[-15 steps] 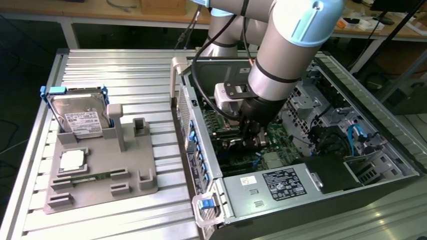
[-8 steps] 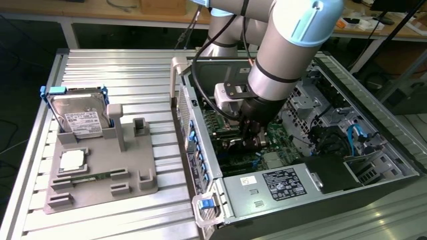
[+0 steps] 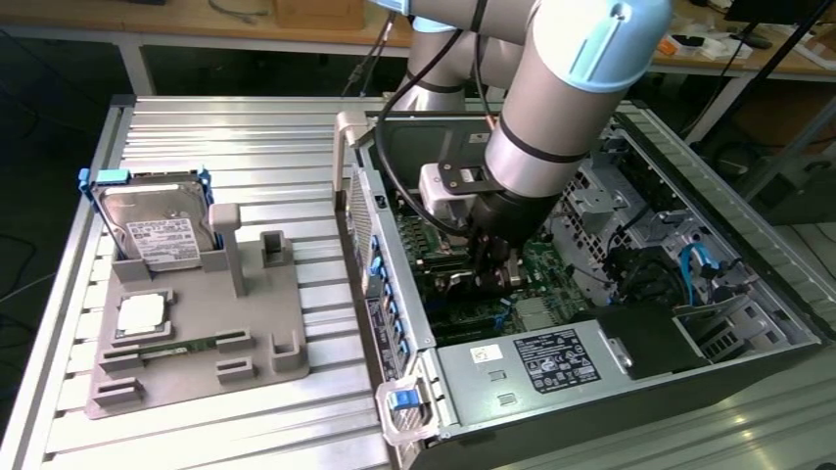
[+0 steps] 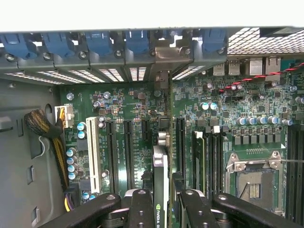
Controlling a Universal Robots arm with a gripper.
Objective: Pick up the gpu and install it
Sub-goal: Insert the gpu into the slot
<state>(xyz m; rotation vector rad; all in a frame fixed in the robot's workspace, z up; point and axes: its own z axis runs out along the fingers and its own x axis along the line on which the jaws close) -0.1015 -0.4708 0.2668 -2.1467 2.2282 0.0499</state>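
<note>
gpu (image 4: 160,175): inside the case (image 3: 392,323), standing on edge over the motherboard (image 4: 123,114), clamped between the two fingers of the gripper (image 4: 164,202). One finger (image 4: 141,209) presses each face. That grip leaves the card's lower edge free to meet a slot.

Wrist view: the card is seen edge-on, thin, with a logo strip on its upper edge. It runs straight away from the camera toward the rear wall. At its far end a grey metal piece sits in the row of blue latches (image 4: 95,42); likely the bracket, lined up with its rear opening. Long black slots (image 4: 128,147) lie just beside the card. Cannot tell whether its connector is in a slot, touching one or just above, because the card hides its own base.

Exterior view: the arm (image 3: 549,127) reaches steeply down into the open case, with the gripper low and near the board. A vertical hold suits a straight push down.

Off the job: the hard drive (image 3: 155,230) is propped on the grey tray (image 3: 196,343), at the exterior view's left, well apart from the case.

Judgement: the card is picked and brought over its slot; seating is unconfirmed.
</note>
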